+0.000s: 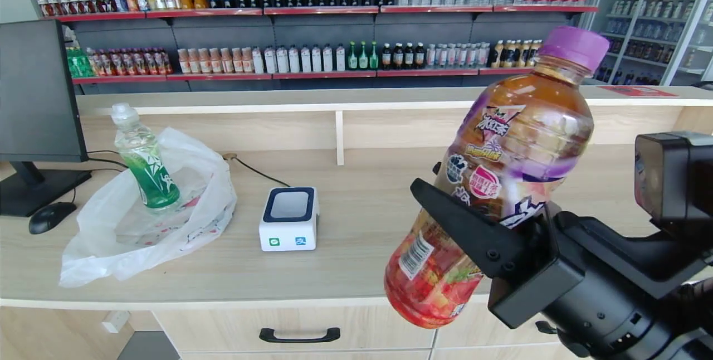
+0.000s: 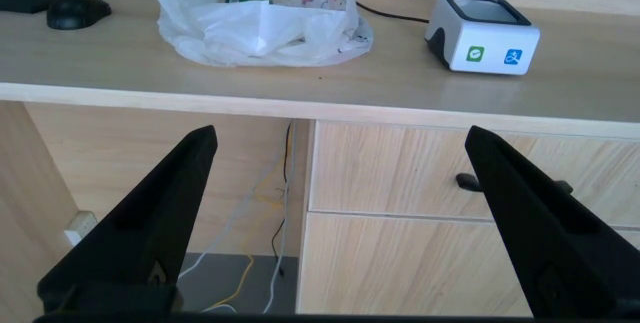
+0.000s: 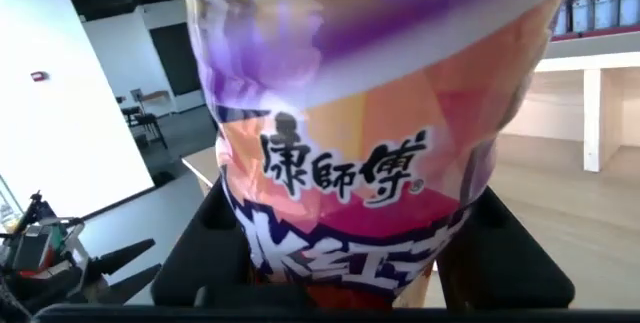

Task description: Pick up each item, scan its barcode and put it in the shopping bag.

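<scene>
My right gripper (image 1: 496, 226) is shut on a purple-capped tea bottle (image 1: 501, 181) with a colourful label, held tilted in the air above the counter's front right; its barcode faces my head camera. The same tea bottle (image 3: 370, 113) sits between the right gripper's black fingers (image 3: 200, 253). The white barcode scanner (image 1: 289, 218) stands mid-counter, left of the bottle. A white shopping bag (image 1: 145, 209) lies on the left with a green-labelled bottle (image 1: 145, 159) upright in it. My left gripper (image 2: 340, 223) hangs open and empty below the counter edge, facing the drawers, with the shopping bag (image 2: 265, 23) and scanner (image 2: 482, 33) above.
A black monitor (image 1: 33, 92) and mouse (image 1: 50, 217) occupy the counter's far left. A cable runs behind the scanner. A raised back ledge (image 1: 356, 98) borders the counter, with drink shelves behind. Drawers with black handles (image 1: 299, 336) sit under the counter front.
</scene>
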### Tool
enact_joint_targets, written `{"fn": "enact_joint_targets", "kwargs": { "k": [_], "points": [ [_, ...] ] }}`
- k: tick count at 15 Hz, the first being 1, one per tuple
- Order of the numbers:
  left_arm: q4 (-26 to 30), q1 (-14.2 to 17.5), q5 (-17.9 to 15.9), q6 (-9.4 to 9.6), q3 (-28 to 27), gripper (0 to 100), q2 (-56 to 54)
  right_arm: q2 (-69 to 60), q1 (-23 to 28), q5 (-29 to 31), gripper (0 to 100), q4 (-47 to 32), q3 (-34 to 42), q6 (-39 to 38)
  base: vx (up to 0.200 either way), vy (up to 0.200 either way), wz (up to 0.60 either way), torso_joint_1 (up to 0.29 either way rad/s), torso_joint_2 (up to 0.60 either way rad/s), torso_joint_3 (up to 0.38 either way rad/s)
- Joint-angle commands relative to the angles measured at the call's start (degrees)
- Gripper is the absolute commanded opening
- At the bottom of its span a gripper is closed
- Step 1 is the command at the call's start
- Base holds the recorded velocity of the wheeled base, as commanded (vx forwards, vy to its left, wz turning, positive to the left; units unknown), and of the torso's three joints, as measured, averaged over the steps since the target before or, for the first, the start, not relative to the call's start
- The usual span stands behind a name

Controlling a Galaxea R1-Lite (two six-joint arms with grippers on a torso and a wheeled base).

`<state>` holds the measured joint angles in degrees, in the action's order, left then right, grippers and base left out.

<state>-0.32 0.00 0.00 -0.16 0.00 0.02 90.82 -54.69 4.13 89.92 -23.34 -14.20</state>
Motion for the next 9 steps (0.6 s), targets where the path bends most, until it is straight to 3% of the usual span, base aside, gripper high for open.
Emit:
{"fn": "enact_joint_targets", "kwargs": {
  "k": [1, 4, 9],
  "points": [
    [0.0, 0.0, 0.0, -0.02, 0.0, 100, 0.0, 0.6, 0.0, -2.9, 0, 0.1, -0.8, -1.8, 0.000, 0.000, 0.00, 0.000, 0.00, 0.000],
    [0.0, 0.0, 0.0, -0.02, 0.0, 100, 0.0, 0.5, 0.0, -10.2, 0, 0.1, -2.3, -9.7, 0.000, 0.000, 0.00, 0.000, 0.00, 0.000],
    [0.0, 0.0, 0.0, -0.02, 0.0, 100, 0.0, 1.2, 0.1, -10.3, 0, 0.1, -5.0, -22.2, 0.000, 0.000, 0.00, 0.000, 0.00, 0.000]
  ]
}}
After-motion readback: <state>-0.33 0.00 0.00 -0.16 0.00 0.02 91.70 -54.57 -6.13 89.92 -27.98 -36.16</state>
